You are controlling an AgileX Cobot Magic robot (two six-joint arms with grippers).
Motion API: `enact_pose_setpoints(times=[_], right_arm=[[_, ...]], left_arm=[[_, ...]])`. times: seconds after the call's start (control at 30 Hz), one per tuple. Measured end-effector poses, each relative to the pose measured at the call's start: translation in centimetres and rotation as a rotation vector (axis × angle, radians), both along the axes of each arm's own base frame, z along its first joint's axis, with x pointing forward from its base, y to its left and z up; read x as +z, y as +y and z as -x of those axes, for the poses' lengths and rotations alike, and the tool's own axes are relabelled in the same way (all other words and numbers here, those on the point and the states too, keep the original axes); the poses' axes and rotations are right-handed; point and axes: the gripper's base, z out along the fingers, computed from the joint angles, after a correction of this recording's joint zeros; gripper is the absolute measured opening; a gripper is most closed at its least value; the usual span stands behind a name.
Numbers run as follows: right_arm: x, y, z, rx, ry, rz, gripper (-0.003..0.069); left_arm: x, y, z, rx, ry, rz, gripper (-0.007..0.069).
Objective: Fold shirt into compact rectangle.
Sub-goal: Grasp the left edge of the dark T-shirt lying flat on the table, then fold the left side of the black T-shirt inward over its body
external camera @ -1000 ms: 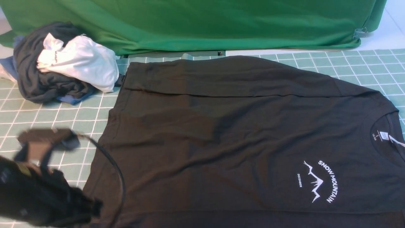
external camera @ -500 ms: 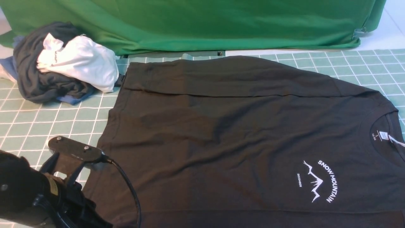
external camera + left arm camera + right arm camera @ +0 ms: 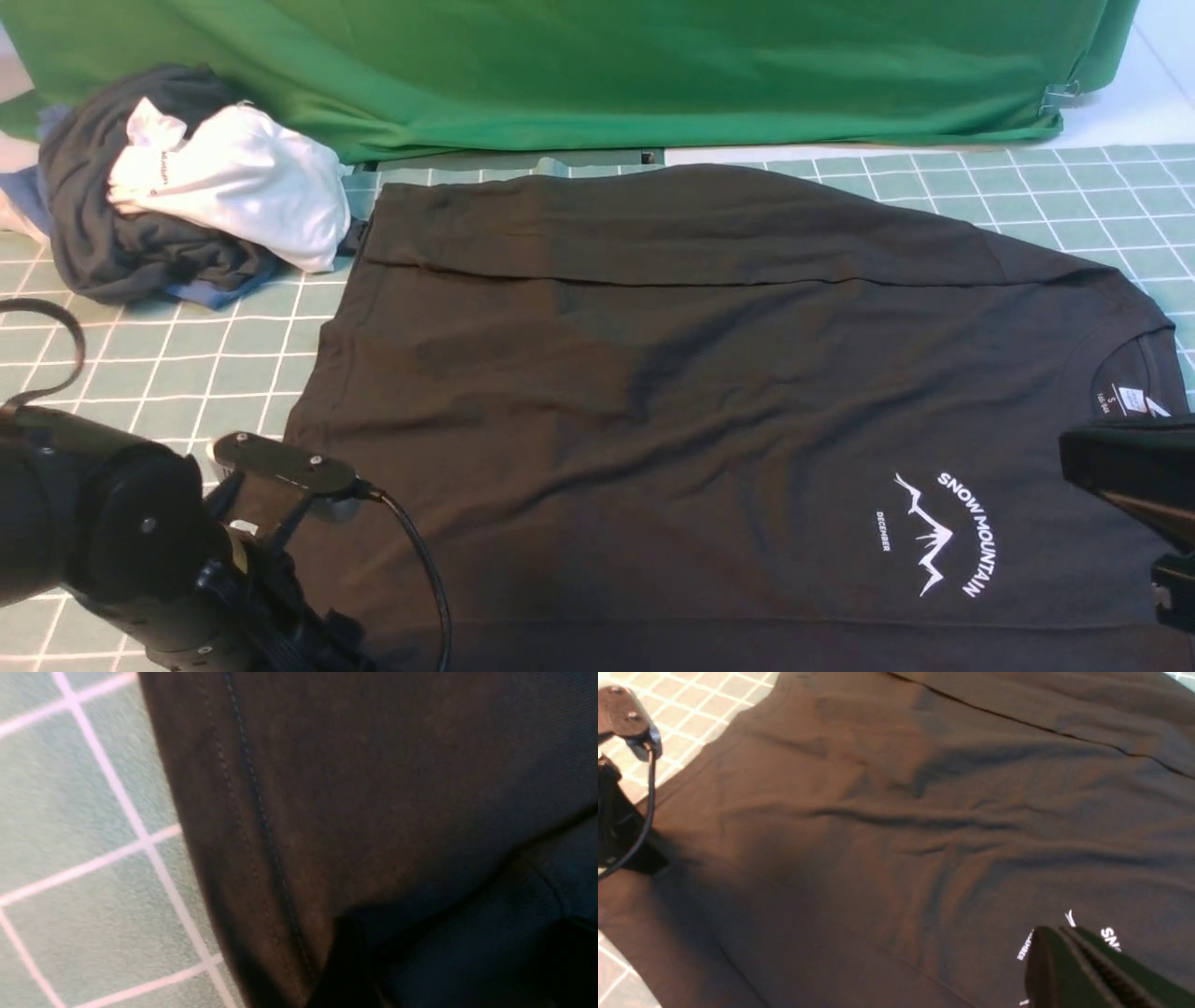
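Note:
The black shirt (image 3: 672, 401) lies flat on the green grid mat (image 3: 140, 364), collar and white label to the right, hem to the left. Its far long edge is folded inward, and the white "SNOW MOUNTAIN" print (image 3: 943, 532) faces up. My left arm (image 3: 159, 560) hangs over the near hem corner, hiding its fingers in the front view. In the left wrist view the left gripper (image 3: 460, 970) is open just above the stitched hem (image 3: 261, 826), cloth showing between the dark fingers (image 3: 345, 966). The right gripper (image 3: 1057, 934) is shut and empty, hovering over the print (image 3: 1108, 938).
A bunched pile of dark grey and white garments (image 3: 187, 187) sits at the back left on the mat. The bright green backdrop cloth (image 3: 597, 65) hangs along the far edge. Only the gripper of my right arm (image 3: 1134, 467) shows at the front view's right edge.
My left arm has come down at the shirt's near hem corner. My right arm has come into the front view from the right. The shirt has not moved.

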Motion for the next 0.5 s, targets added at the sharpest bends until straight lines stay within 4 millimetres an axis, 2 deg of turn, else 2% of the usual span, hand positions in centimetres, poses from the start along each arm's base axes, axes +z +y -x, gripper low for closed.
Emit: enact_pose_setpoints(times=[0.1,0.17,0.23,0.3,0.4,0.5], right_arm=[[-0.2,0.0,0.0,-0.001,0.005,0.001,0.0006],[-0.2,0.0,0.0,-0.001,0.006,0.001,0.0006],[-0.2,0.0,0.0,-0.002,-0.001,-0.004,0.0008],[-0.1,0.0,0.0,-0.002,-0.004,-0.006,0.0008],[-0.1,0.1,-0.1,-0.003,-0.011,-0.011,0.0008],[0.0,0.1,-0.2,-0.003,-0.025,-0.021,0.0008]], left_arm=[[0.0,-0.1,0.1,0.010,0.017,0.004,0.0406],[0.1,-0.1,0.2,0.016,0.047,0.005,0.0293],[0.4,-0.2,0.2,0.017,0.079,0.003,0.0130],[0.7,-0.3,0.3,0.012,0.111,0.007,0.0059],[2.2,-0.7,0.3,-0.033,0.163,0.038,0.0017],[4.4,-1.1,-0.3,-0.046,0.098,0.075,0.0013]])
